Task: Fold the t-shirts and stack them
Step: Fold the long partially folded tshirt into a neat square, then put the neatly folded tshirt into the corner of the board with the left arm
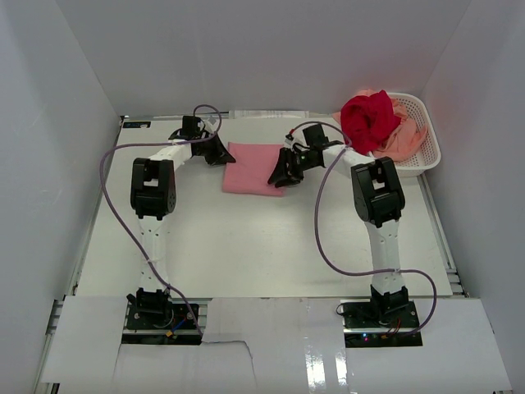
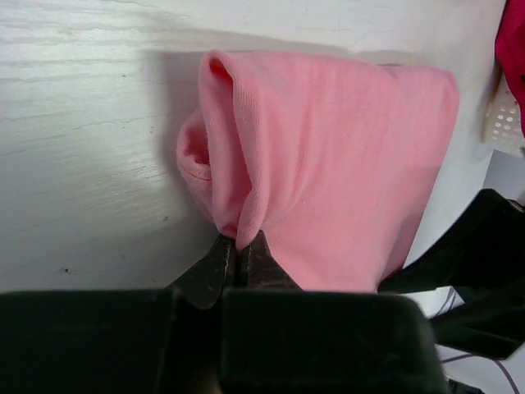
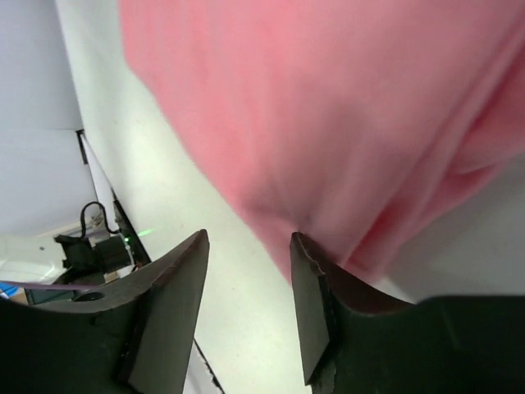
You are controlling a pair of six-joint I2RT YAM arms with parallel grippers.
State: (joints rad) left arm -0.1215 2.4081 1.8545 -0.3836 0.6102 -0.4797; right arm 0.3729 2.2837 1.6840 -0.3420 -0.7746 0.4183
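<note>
The pink t-shirt (image 1: 253, 168) lies folded on the table between both arms. My left gripper (image 1: 223, 151) is at its left edge, shut on a fold of the pink cloth (image 2: 328, 156); the pinch (image 2: 238, 243) shows in the left wrist view. My right gripper (image 1: 279, 176) is at the shirt's right edge, open, with the pink shirt (image 3: 328, 115) just beyond its fingertips (image 3: 305, 246). The deep red t-shirt (image 1: 371, 120) is bunched on top of the pale peach-salmon t-shirt (image 1: 405, 139) in the white basket (image 1: 430, 156) at the back right.
White walls enclose the table on the left, back and right. The basket stands against the right wall. Purple cables loop from both arms over the table.
</note>
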